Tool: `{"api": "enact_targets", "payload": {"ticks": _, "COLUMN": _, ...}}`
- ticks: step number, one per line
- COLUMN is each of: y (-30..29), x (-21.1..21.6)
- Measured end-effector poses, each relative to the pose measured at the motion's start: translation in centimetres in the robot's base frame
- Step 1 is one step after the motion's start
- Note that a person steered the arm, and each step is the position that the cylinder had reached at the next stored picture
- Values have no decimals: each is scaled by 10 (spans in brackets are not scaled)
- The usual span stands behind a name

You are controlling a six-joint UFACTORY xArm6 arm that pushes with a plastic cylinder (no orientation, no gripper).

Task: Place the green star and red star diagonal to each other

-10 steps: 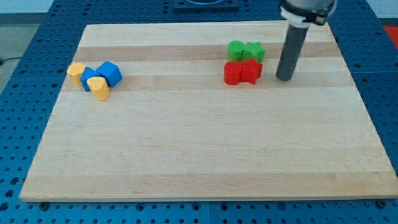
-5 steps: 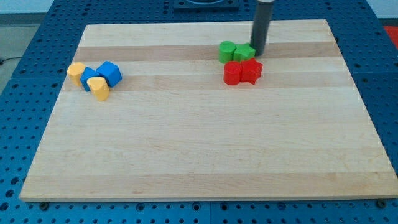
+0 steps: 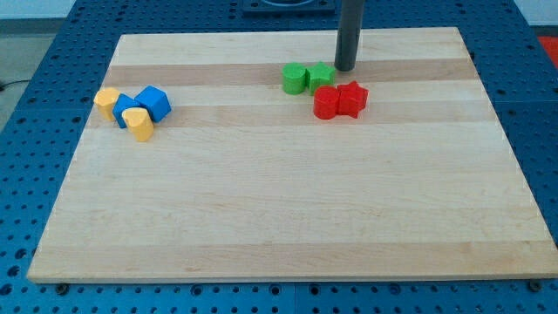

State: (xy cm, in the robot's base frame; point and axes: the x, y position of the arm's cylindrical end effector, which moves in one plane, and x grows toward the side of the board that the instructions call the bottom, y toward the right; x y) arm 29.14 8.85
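The green star [image 3: 322,76] sits near the view's top, touching a round green block [image 3: 295,78] on its left. The red star [image 3: 352,98] lies just below and right of the green star, with a round red block [image 3: 326,103] touching its left side. My tip [image 3: 345,68] is on the board right beside the green star's upper right edge, above the red star.
At the view's left a cluster holds two yellow blocks [image 3: 107,102] [image 3: 138,123] and two blue blocks [image 3: 154,102] [image 3: 124,109]. The wooden board [image 3: 279,218] ends close behind my tip at the view's top.
My tip moved from the right of the red star up and left behind the green pair. It pushed the green star and round green block to the left; the red blocks stayed.
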Motion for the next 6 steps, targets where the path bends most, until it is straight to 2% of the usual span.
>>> {"api": "enact_targets", "payload": {"ticks": 2, "y": -24, "x": 56}}
{"api": "enact_targets", "payload": {"ticks": 6, "y": -23, "x": 117}}
